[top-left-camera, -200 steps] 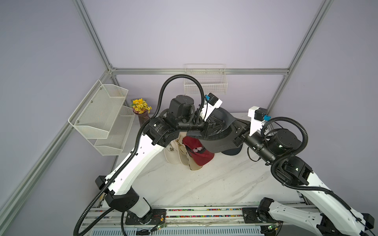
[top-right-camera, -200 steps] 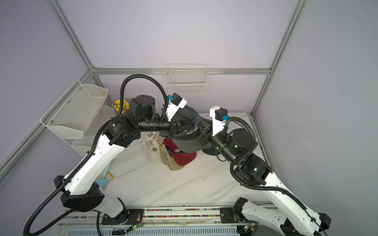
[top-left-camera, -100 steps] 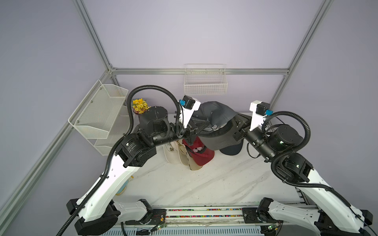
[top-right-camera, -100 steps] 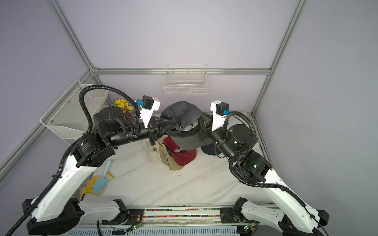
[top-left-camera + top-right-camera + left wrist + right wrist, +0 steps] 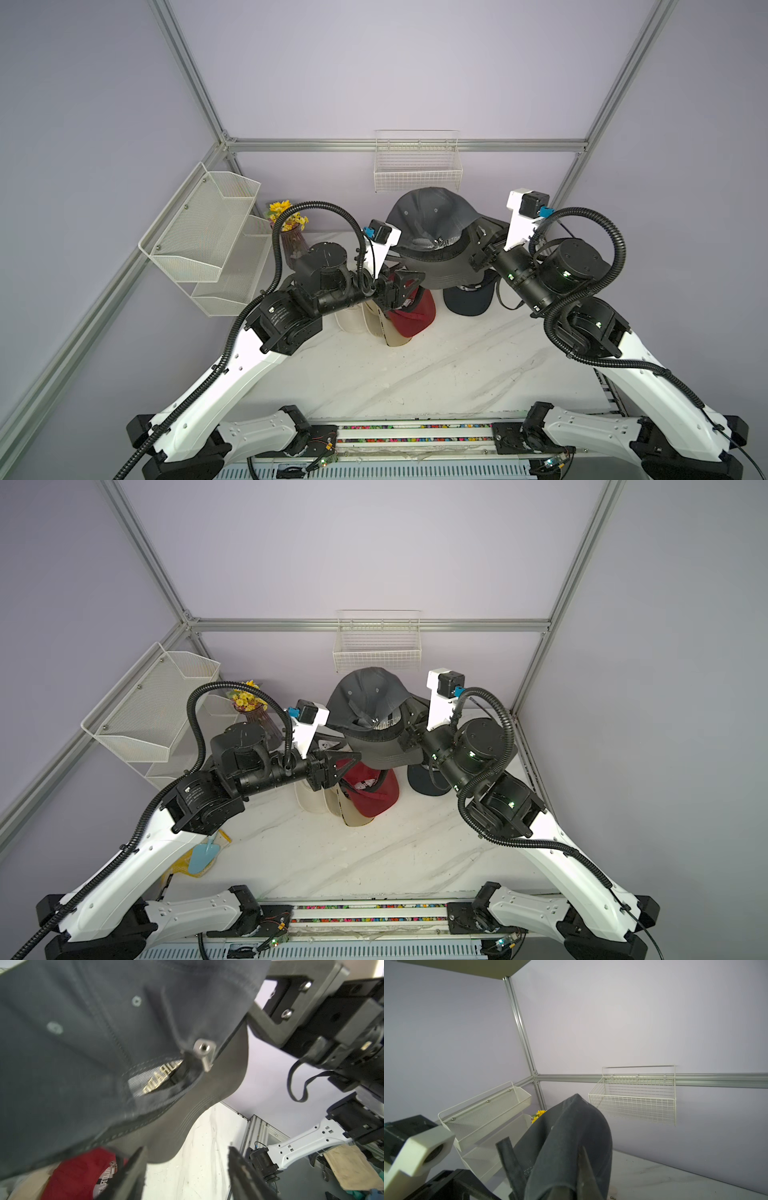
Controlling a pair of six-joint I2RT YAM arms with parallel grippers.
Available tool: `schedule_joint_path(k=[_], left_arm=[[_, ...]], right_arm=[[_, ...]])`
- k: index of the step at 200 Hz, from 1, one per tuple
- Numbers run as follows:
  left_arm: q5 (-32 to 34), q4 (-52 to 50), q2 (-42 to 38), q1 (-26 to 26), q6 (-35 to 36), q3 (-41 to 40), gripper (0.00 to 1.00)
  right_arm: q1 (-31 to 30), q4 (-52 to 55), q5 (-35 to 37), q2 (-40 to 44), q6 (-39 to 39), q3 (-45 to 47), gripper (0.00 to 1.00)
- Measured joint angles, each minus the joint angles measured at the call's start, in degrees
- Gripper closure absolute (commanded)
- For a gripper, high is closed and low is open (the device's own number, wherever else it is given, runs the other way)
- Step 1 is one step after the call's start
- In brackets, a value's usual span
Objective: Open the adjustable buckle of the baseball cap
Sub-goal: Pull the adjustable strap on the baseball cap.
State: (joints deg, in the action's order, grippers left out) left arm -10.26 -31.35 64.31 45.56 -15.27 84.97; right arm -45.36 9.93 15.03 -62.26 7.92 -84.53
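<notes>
Buckle (image 5: 204,1051) hangs at the back opening of the cap (image 5: 432,216); right gripper (image 5: 478,245) clamps the cap. Left gripper (image 5: 186,1149), spread and empty near the buckle, should close squarely on it.

— Where is the grey baseball cap (image 5: 430,216)?
— Lifted clear of the table (image 5: 415,374), its side gripped by the right gripper (image 5: 478,245). The metal buckle (image 5: 436,240) glints at the back opening.
— And the left gripper (image 5: 409,286)?
— Lower, just under the brim (contact unclear), above a red cap (image 5: 415,322) heaped with a beige cap (image 5: 392,336) and a white cap (image 5: 349,322). A navy cap (image 5: 469,301) lies beside them.
</notes>
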Motion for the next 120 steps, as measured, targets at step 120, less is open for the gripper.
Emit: schedule_joint_path(k=[120], left_arm=[[43.21,16.79,0.66,26.58,30.99,-5.29,0.0]], right_arm=[[0.11,0.04,-3.34,-3.63,3.85,-4.68,1.0]])
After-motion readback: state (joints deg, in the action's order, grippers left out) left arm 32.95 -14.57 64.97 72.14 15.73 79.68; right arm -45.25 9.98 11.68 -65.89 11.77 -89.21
